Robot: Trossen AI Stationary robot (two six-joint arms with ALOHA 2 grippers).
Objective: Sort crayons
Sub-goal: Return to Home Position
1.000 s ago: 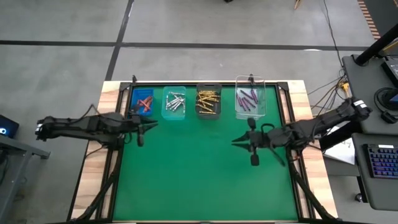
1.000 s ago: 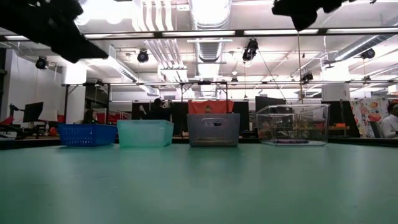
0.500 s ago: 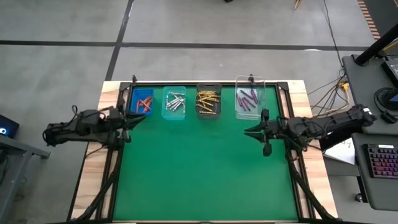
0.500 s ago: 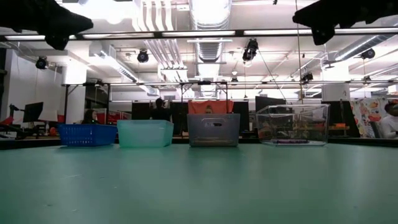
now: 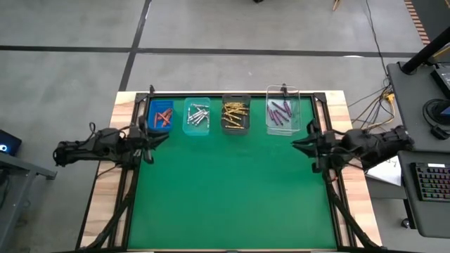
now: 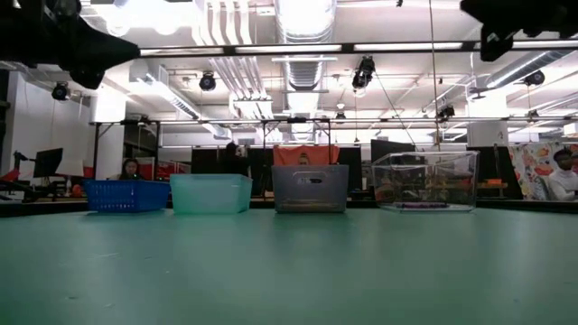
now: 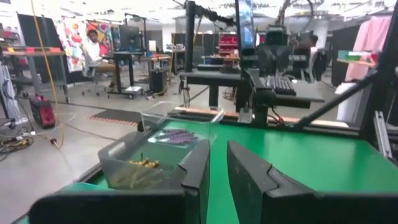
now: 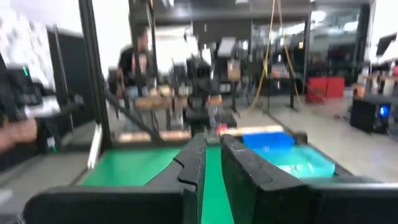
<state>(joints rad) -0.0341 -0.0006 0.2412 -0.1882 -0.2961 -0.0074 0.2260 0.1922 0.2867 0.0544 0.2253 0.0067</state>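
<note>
You'll find the small thin coloured wax crayons (image 5: 235,114) sorted by colour in four small rectangular plastic bins (image 5: 150,114) along the green surface's (image 5: 225,190) far edge. The left claw (image 5: 158,136) hangs above its left edge and the right claw (image 5: 302,144) above its right edge (both have their fingers together and hold nothing).

green counter (image 5: 232,190) framed in pale wood, four small bins set in a row along the far edge, blue bin (image 6: 126,195), teal bin (image 6: 210,194), grey bin (image 6: 310,189), clear bin (image 6: 424,181)
</note>
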